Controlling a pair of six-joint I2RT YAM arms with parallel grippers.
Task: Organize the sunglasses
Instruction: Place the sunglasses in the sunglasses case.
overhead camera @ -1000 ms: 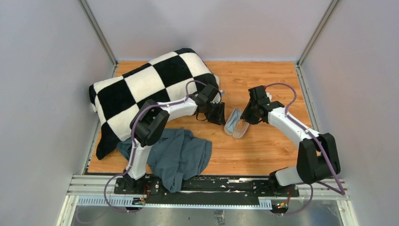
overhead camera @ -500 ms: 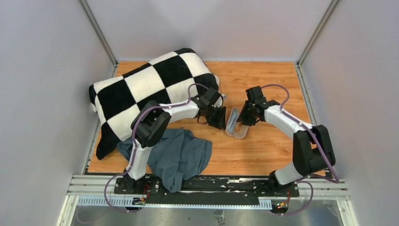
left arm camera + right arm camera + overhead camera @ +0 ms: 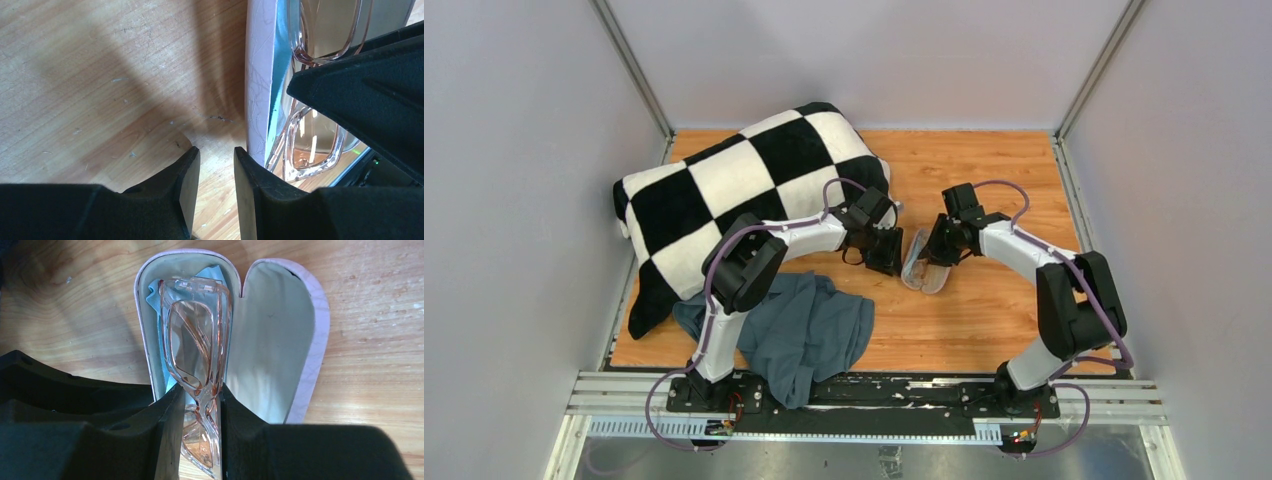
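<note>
The sunglasses point(image 3: 195, 340), with clear lenses and a thick, see-through frame, stand on edge in the left half of the open pink case point(image 3: 310, 340). A light-blue cloth point(image 3: 210, 274) lies under them. My right gripper point(image 3: 202, 395) is shut on the sunglasses at the bridge. In the top view it point(image 3: 936, 250) is right over the case point(image 3: 921, 278). My left gripper point(image 3: 216, 155) has a narrow gap with only bare wood in it. Its right finger rests against the outside of the case wall point(image 3: 257, 90). The sunglasses also show in the left wrist view point(image 3: 310, 145).
A black-and-white checkered pillow point(image 3: 734, 190) lies at the back left. A grey-blue garment point(image 3: 809, 330) is bunched at the front left by the left arm's base. Grey walls close in the wooden table point(image 3: 1004, 320) on three sides.
My right gripper has moved left and toward the case with the sunglasses. The right elbow has swung in. My left gripper has shifted only slightly beside the case.
</note>
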